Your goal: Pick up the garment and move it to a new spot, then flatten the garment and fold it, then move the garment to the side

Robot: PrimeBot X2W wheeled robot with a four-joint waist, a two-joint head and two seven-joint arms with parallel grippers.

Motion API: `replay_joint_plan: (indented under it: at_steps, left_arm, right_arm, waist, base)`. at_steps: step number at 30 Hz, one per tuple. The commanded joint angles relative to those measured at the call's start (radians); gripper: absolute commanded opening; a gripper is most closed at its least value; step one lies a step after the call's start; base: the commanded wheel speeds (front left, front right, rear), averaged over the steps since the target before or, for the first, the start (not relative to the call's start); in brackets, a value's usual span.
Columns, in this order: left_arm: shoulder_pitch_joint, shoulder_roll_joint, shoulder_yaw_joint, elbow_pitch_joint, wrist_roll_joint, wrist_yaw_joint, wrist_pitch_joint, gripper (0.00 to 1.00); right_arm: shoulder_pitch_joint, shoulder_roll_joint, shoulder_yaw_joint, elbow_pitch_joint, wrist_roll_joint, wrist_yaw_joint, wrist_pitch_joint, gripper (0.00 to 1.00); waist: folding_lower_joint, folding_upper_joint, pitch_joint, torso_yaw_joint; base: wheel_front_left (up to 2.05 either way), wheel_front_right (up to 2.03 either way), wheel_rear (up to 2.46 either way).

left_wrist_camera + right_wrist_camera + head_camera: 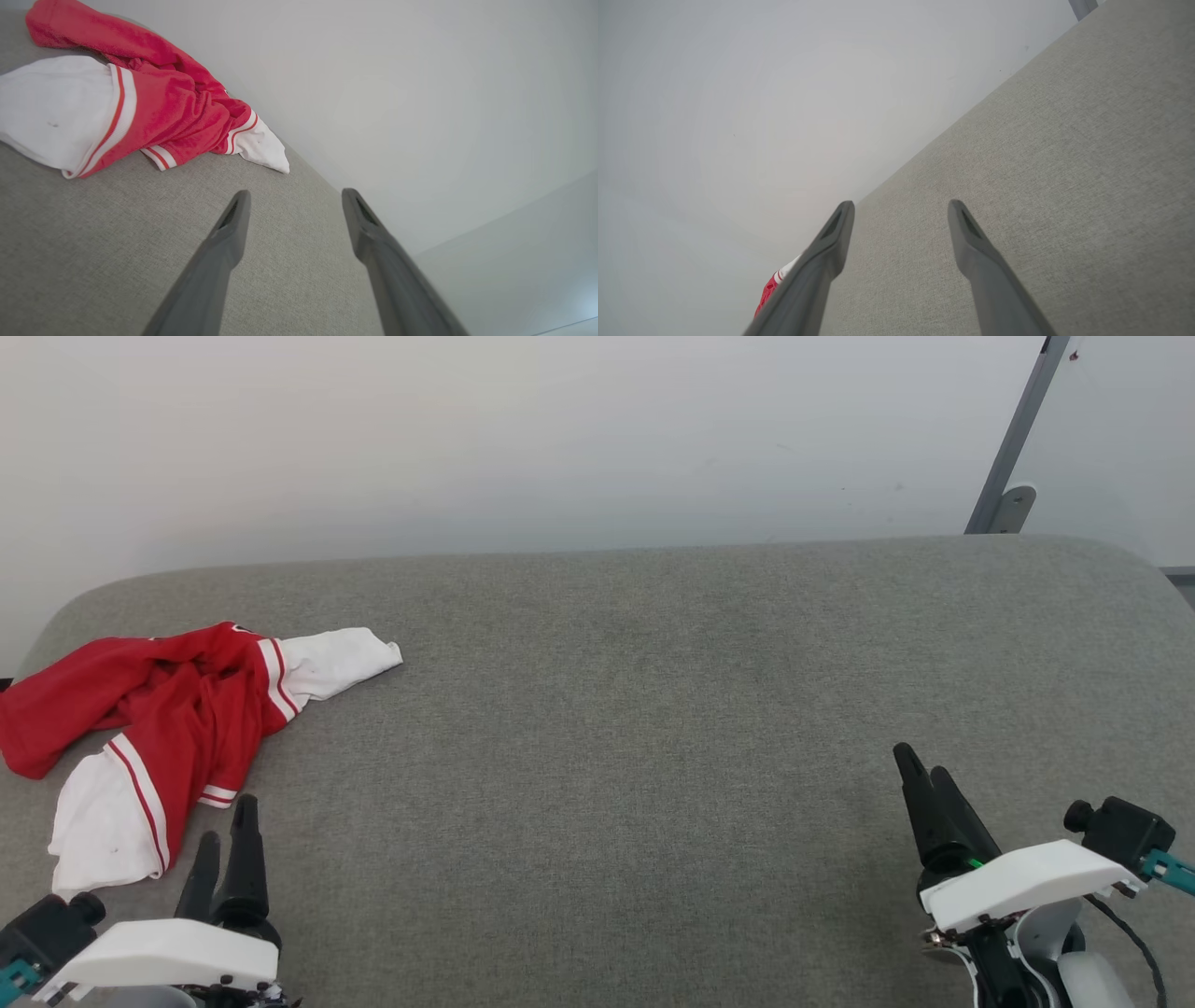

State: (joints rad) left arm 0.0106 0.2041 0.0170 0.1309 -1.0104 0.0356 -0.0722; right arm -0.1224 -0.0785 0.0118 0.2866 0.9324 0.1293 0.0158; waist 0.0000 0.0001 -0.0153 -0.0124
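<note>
Grey woven surface, slightly rounded at its corners, set against a plain pale wall.

Garment: crumpled in a heap at the left of the head view, near the surface's left edge. The red body is bunched in ridges. One white sleeve trails toward the upper middle, and a second white sleeve end lies at lower left.

Left gripper: jaws wide, empty, just below the heap in the frame and clear of it. The striped trim is the nearest part.

Right gripper: jaws wide, empty, at lower right, well apart from the garment.

Assessment: the cloth looks light, limp and not fragile. It should sag and trail when lifted, and a pinch may catch several layers at once. The raised red ridge at the middle of the heap looks the best hold for moving it. Sleeve ends and trim suit spreading later. Grip risk is low; the main concern is a trailing sleeve dragging.
</note>
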Motion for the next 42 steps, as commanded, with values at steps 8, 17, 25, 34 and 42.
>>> replay_joint_plan:
  at_steps: [8,17,25,34,42]
  left_arm:
    - [0.016,0.020,0.003,-0.038,0.105,0.005,-0.031,1.00]
    - [0.037,0.027,0.011,-0.065,0.210,-0.002,-0.061,1.00]
    - [0.053,0.030,0.016,-0.083,0.287,-0.010,-0.082,1.00]
    - [0.069,0.035,0.021,-0.099,0.369,-0.025,-0.105,1.00]
    - [0.074,0.038,0.025,-0.105,0.425,-0.042,-0.121,1.00]
  right_arm:
    - [-0.025,-0.011,0.018,-0.024,-0.104,0.002,-0.023,1.00]
    - [-0.029,-0.014,0.034,-0.039,-0.211,0.002,-0.041,1.00]
    - [-0.033,-0.015,0.044,-0.047,-0.289,0.002,-0.054,1.00]
    - [-0.034,-0.015,0.051,-0.056,-0.376,0.002,-0.065,1.00]
    - [-0.029,-0.014,0.048,-0.058,-0.444,0.002,-0.077,1.00]
  waist:
    - [0.0000,-0.0001,-0.003,-0.003]
    - [0.0000,-0.0001,-0.006,-0.006]
    - [0.0000,-0.0001,-0.008,-0.009]
    - [0.0000,-0.0001,-0.010,-0.011]
    - [0.0000,-0.0001,-0.011,-0.013]
  base:
    - [0.00,0.00,0.00]
    - [0.00,0.00,0.00]
    - [0.00,0.00,0.00]
    - [0.00,0.00,0.00]
    - [0.00,0.00,0.00]
